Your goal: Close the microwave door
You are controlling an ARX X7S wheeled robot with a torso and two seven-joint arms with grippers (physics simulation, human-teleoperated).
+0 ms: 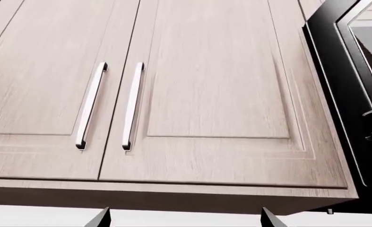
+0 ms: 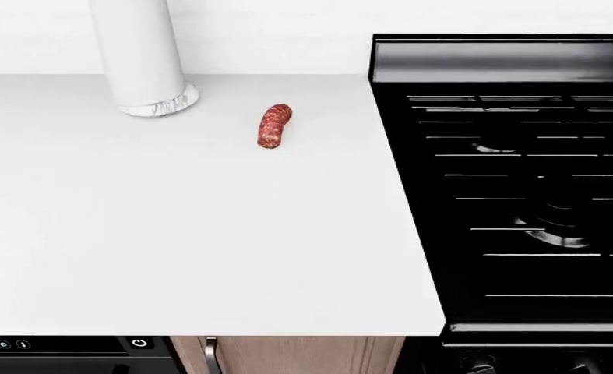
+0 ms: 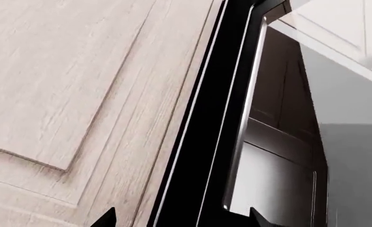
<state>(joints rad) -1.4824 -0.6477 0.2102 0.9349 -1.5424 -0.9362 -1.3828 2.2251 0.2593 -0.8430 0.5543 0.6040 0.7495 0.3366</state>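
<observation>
The microwave [image 1: 346, 90] is a black body at the edge of the left wrist view, beside pale wood wall cabinets. In the right wrist view its black door [image 3: 204, 142] stands out from the cabinet front, with a long silver handle [image 3: 244, 118] along its edge. My right gripper [image 3: 182, 221] is open, its two dark fingertips far apart just below the door's edge, touching nothing. My left gripper [image 1: 184, 220] is open too, facing the cabinet doors with nothing between its fingers. The head view shows neither gripper nor the microwave.
Two wood cabinet doors with silver bar handles [image 1: 91, 106] fill the left wrist view. Below, the head view shows a white counter [image 2: 181, 234] with a red sausage [image 2: 273, 125], a white cylinder [image 2: 140, 54] at the back and a black gas stove [image 2: 535, 195] at right.
</observation>
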